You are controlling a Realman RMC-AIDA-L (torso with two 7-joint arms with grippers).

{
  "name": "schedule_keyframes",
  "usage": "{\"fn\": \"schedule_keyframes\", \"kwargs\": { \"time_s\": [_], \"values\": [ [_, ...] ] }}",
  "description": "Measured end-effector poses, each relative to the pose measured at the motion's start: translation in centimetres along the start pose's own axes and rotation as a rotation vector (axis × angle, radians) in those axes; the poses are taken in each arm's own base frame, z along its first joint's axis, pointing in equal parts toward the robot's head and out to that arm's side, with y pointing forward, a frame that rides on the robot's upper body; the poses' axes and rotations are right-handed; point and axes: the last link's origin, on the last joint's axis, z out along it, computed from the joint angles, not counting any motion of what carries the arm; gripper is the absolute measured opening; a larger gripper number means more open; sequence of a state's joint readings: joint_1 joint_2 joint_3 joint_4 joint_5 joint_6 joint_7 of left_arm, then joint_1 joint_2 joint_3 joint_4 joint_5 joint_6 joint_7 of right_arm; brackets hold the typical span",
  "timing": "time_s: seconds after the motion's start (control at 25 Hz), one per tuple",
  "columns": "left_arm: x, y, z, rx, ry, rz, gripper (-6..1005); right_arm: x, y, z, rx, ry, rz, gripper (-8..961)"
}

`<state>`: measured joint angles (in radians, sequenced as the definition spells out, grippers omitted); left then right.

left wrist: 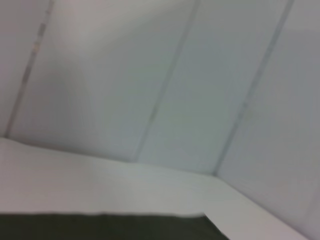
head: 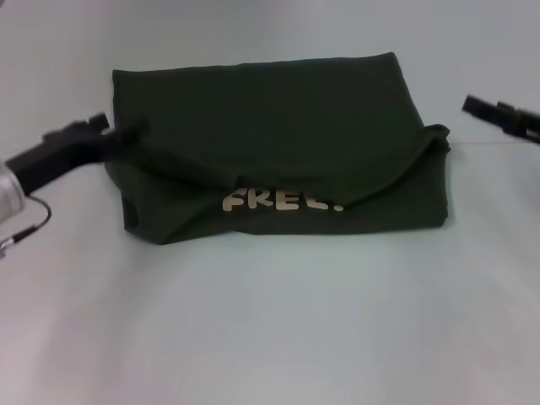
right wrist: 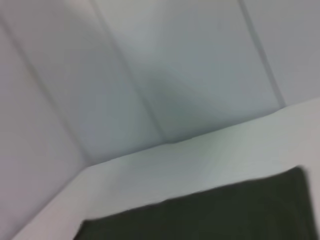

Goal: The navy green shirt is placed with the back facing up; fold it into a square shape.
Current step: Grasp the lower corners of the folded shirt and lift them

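Folded green shirt on the table, left gripper at its edge, right gripper off to the side.

The left gripper (head: pixel 126 135) sits at the shirt's nine o'clock edge, its dark tip touching the cloth where a fold bunches up; whether its jaws are apart or closed on the cloth cannot be told. The right gripper (head: pixel 472 105) hangs at about two o'clock from the shirt, well apart from it and holding nothing; how wide its jaws stand cannot be told either. The navy green shirt (head: pixel 278 143) lies folded into a rough rectangle in the middle of the pale table (head: pixel 270 329), an upper layer draped over the lower one, with pale lettering (head: pixel 283 202) showing near the six o'clock edge. Each wrist view shows only a dark strip of shirt against the table and wall.
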<state>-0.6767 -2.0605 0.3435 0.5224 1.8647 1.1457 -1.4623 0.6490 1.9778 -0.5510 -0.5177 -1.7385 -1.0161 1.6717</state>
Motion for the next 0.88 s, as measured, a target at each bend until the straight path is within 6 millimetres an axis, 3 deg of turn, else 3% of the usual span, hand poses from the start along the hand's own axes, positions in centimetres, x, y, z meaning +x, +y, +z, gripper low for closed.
{"fn": "schedule_keyframes", "kwargs": {
  "time_s": [0.32, 0.72, 0.88],
  "values": [
    [-2.7, 0.7, -2.3, -0.081, -0.151, 0.077, 873, 3.2, -0.3, -3.5, -0.102, 0.11, 0.009, 793],
    [-3.3, 0.0, -2.1, -0.03, -0.19, 0.096, 872, 3.7, -0.2, -3.5, -0.117, 0.148, 0.011, 791],
    [-4.5, 0.1, -1.0, 0.01, -0.254, 0.14, 872, 3.8, -0.2, -3.5, -0.116, 0.151, 0.014, 790]
  ]
}}
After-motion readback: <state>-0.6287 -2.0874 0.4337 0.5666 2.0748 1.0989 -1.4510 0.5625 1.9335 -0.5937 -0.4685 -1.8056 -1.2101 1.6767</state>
